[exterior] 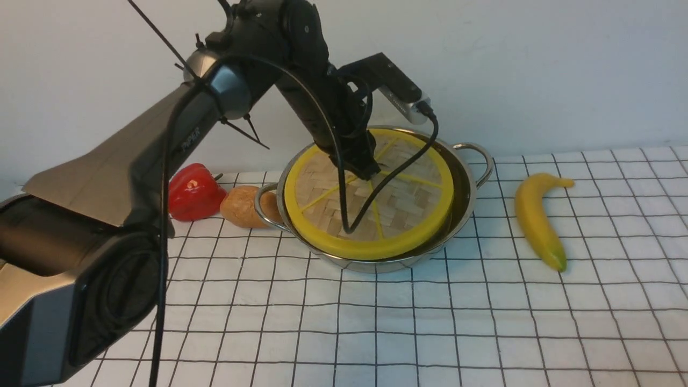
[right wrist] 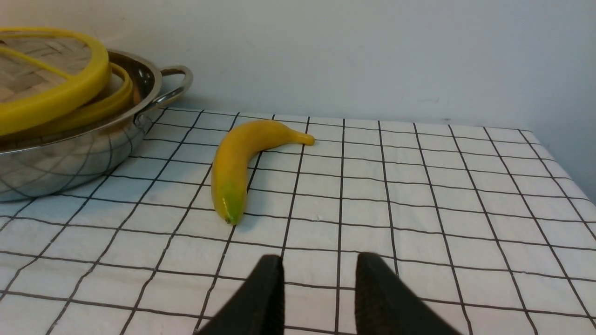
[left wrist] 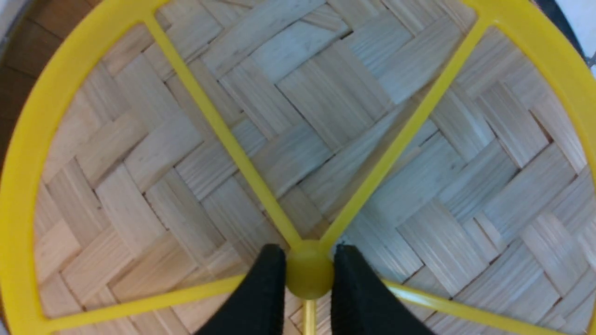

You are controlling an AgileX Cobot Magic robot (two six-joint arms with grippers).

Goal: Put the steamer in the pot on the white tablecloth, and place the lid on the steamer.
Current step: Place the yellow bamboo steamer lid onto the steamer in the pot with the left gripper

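**At frame centre: seating the lid (exterior: pixel 408 204) squarely**

Shows left gripper (left wrist: pixel 309 274) pinching the centre knob (left wrist: pixel 308 284), right gripper (right wrist: pixel 319 279) spread and empty over the white tablecloth (exterior: pixel 430 322) near the banana (right wrist: pixel 237 163). Sits tilted over the steamer (right wrist: pixel 125 90) inside the pot (exterior: pixel 465 185), seemingly offset left. Level first, centre rim over rim, lower gently, then release. Mind the slack cable (exterior: pixel 344 215) across the weave.

**Three Views, One Shared Pot**

The front view looks forward and slightly down over the white tablecloth (exterior: pixel 430 322) to the wall (exterior: pixel 537 64). The left wrist view faces down, very close above the lid (left wrist: pixel 326 116). The right wrist view sits low near the tablecloth, facing the wall, sharing the pot (right wrist: pixel 70 158) and banana (right wrist: pixel 235 163) with the front view.
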